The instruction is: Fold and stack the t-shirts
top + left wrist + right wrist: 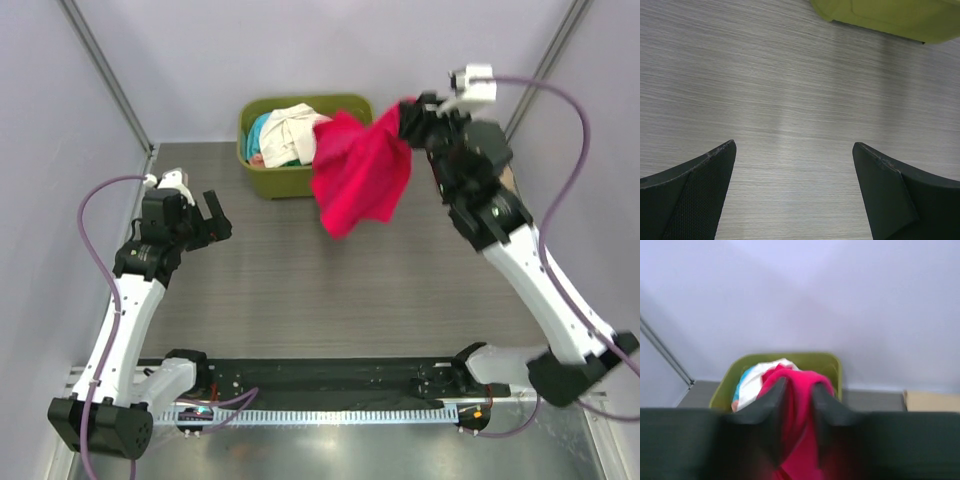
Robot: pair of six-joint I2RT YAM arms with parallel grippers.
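progress: barely started, nothing folded yet | right gripper (797, 405) pinching red t-shirt (360, 175) in midair | left gripper (795, 190) wide open, idle | rest sits in tub (300, 180)

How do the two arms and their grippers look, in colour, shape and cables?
The left arm and the right arm have white links and black joints. The left gripper and the right gripper each have two dark, tapered fingers. A purple cable runs to a white camera block on each wrist.
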